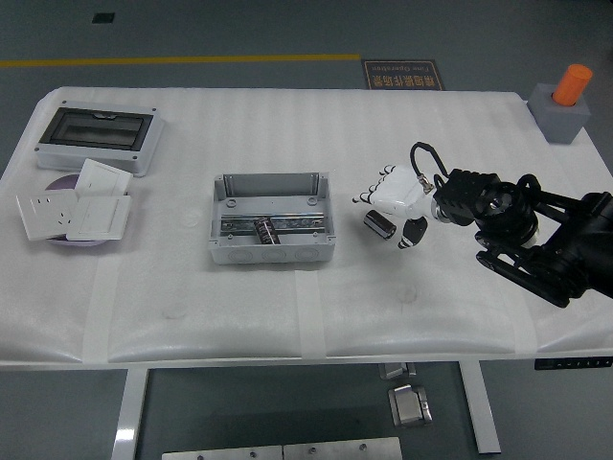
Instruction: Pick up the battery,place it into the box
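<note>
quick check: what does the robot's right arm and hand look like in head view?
The right arm is black, built of bulky jointed links with open frame parts. A black cable loops up over the wrist. The right hand has a white shell, four white fingers with dark tips and a dark thumb. No left arm shows.

We have one view only, high at the near side, looking forward and down over the whole surface (287, 316).

I see a white table (287, 307), a grey box (272, 219), a dark battery (379, 224) with a silver end, my white-and-black robot hand (393, 199), and an orange cylinder (574, 84) on a grey block (561, 117).
</note>
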